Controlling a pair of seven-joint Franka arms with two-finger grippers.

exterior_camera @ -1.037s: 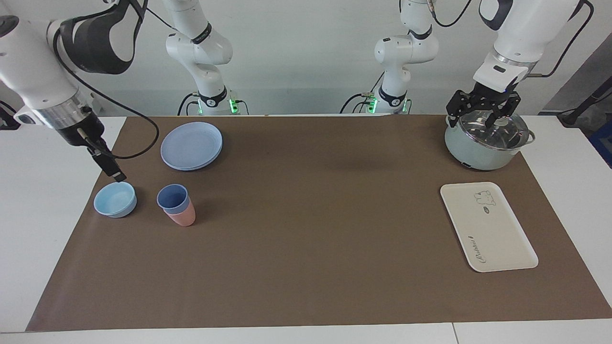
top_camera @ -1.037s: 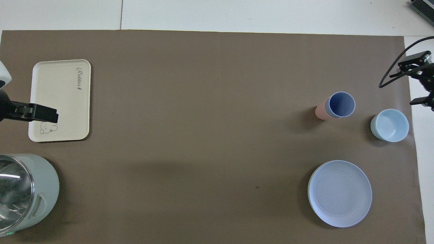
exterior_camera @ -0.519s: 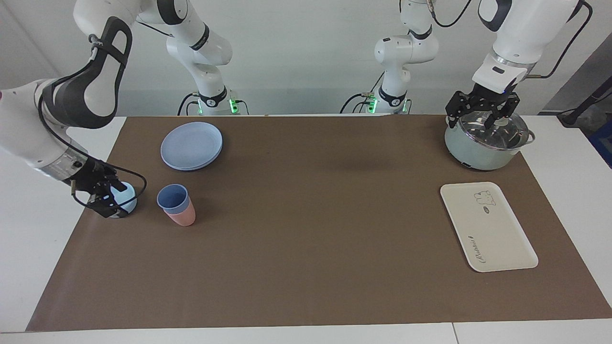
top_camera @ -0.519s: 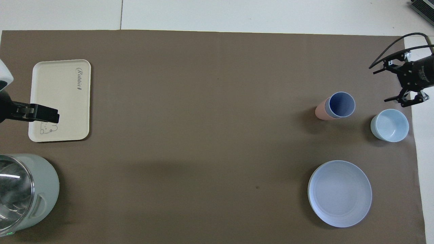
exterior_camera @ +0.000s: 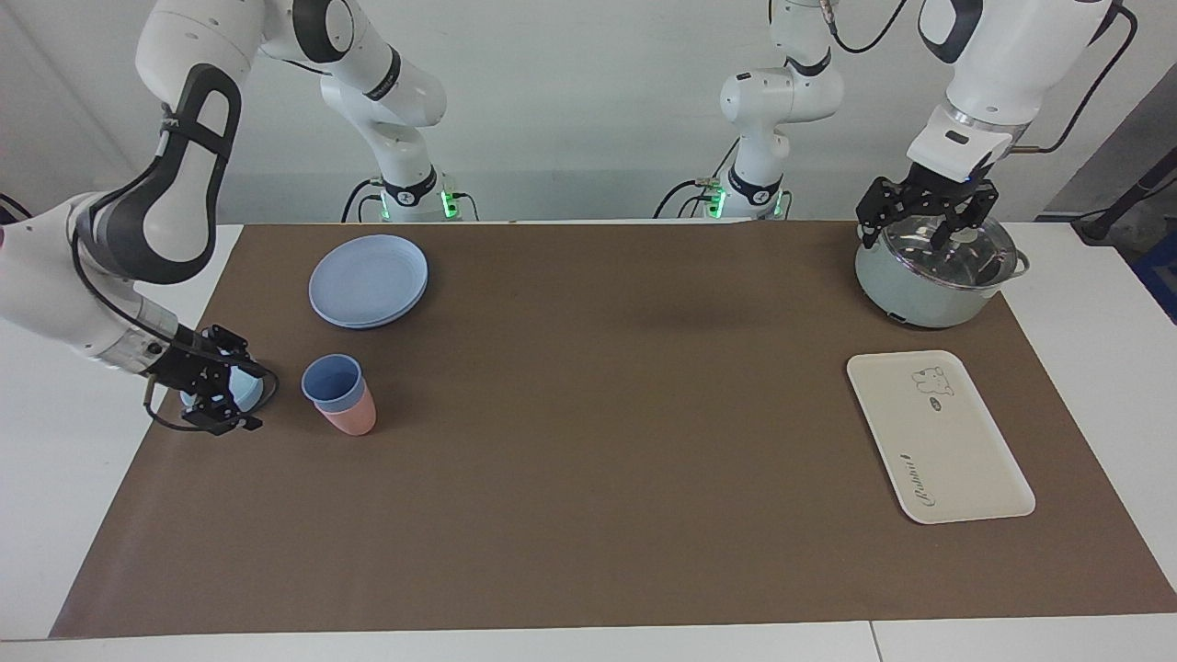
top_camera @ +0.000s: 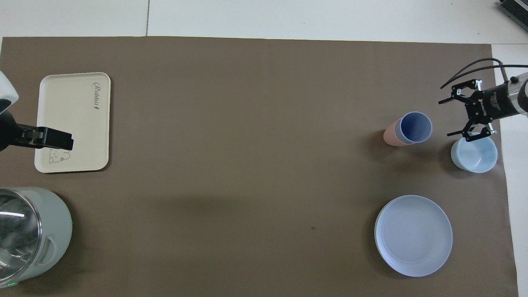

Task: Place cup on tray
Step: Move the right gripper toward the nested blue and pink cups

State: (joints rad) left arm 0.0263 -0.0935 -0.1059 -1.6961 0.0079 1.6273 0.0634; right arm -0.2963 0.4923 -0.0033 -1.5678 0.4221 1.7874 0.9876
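The periwinkle-blue cup stands nested in a salmon-pink tumbler toward the right arm's end of the table. My right gripper is low and turned sideways beside the cup. It is open, with nothing between its fingers, and a gap separates it from the cup. The cream tray lies flat toward the left arm's end. My left gripper hangs open and raised over the tray's bear end, where it waits.
A light-blue bowl sits right by the right gripper, partly covered by it in the facing view. Blue plates lie nearer the robots than the cup. A pale green pot with a glass lid stands by the tray.
The right arm has swung down from above the bowl, turned its gripper sideways and brought it closer to the cup. The left arm, cup and tray have not moved.
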